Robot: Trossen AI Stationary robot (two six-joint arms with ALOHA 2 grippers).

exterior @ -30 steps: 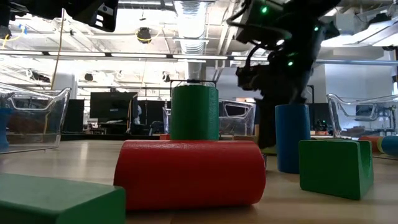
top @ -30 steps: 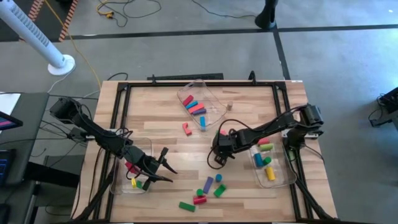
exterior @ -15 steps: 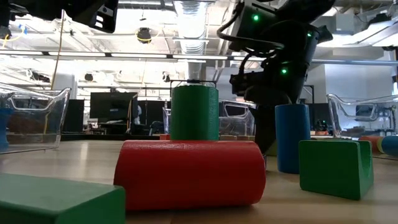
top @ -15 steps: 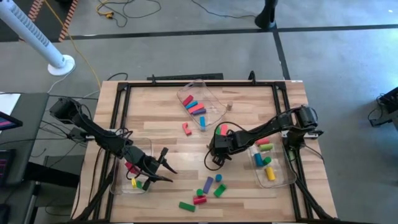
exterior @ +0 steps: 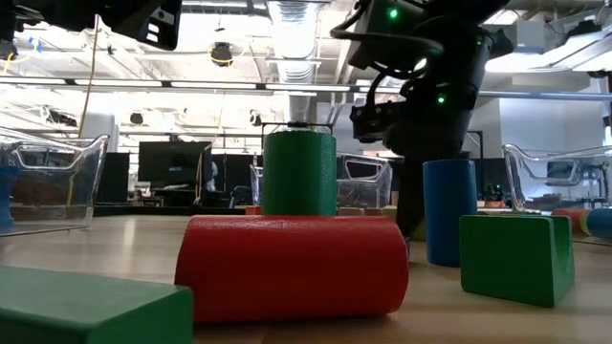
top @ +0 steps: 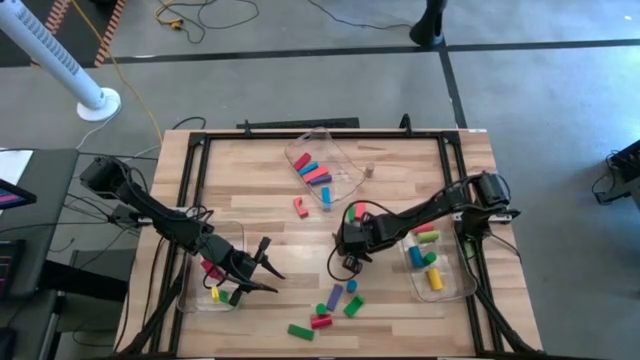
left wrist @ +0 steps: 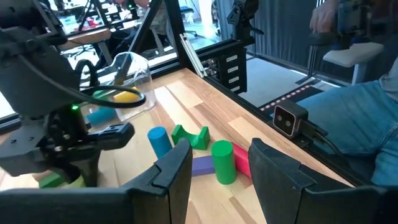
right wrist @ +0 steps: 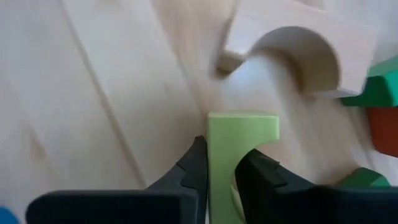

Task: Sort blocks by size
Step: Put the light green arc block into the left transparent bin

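Observation:
Loose blocks (top: 335,300) lie near the table's front middle; in the low view these are a red cylinder (exterior: 292,263), a green cylinder (exterior: 299,172), a blue cylinder (exterior: 449,210) and a green block (exterior: 516,256). My right gripper (top: 348,258) points down just beyond them, shut on a light green arch block (right wrist: 241,134). Beside that block a tan arch block (right wrist: 305,50) lies flat on the table. My left gripper (left wrist: 227,180) stays open and holds nothing, by the left bin (top: 215,270). My right gripper pinches the crossbar of the light green arch block (right wrist: 219,168) between its two fingers, coming from above and pointing down. One leg of the arch sticks out past the fingertips. I cannot tell whether the block is still on the table.
Three clear bins hold blocks: one at the far middle (top: 322,165), one at the right (top: 432,260) and the left bin. A red block (top: 300,207) and a pink-and-green one (top: 355,210) lie mid-table. A black frame (top: 190,200) rims the table.
My right gripper has gone toward the table's near edge and a little to the left, uncovering the pink-and-green block behind it. It now stands just beyond the loose blocks. No block has visibly moved.

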